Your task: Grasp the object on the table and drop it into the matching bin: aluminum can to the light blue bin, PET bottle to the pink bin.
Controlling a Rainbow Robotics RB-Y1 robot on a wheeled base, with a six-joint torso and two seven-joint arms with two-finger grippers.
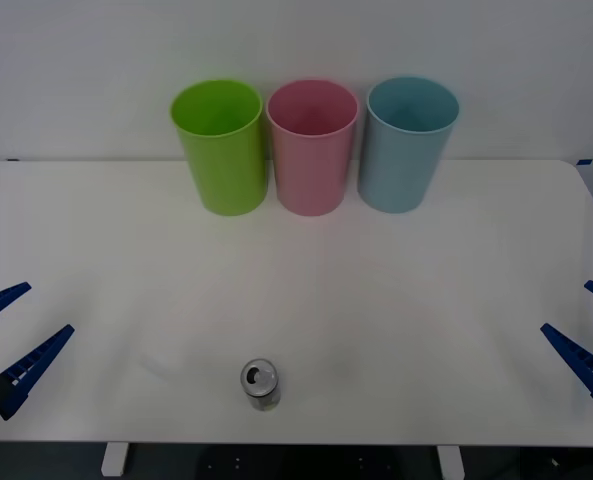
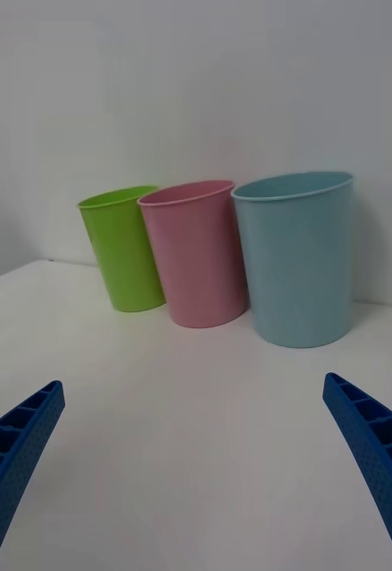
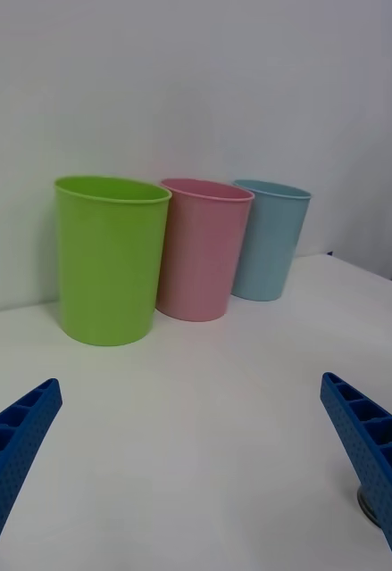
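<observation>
The aluminum can (image 1: 260, 385), small and silver with a pull-tab top, stands upright near the front edge of the white table (image 1: 426, 300), left of centre. A sliver of the can (image 3: 367, 501) peeks out beside a finger in the left wrist view. At the back stand the pink bin (image 1: 312, 145) (image 2: 200, 254) (image 3: 200, 250) and, to its right, the light blue bin (image 1: 408, 142) (image 2: 298, 259) (image 3: 269, 239). My left gripper (image 1: 16, 330) (image 3: 190, 382) hangs open at the table's left edge. Open too, my right gripper (image 1: 588, 322) (image 2: 191, 384) is at the right edge. The PET bottle is out of view.
A lime green bin (image 1: 219, 145) (image 2: 124, 250) (image 3: 108, 259) stands left of the pink one, the three in a tight row against the white wall. A wide stretch of bare tabletop lies between the bins and the can.
</observation>
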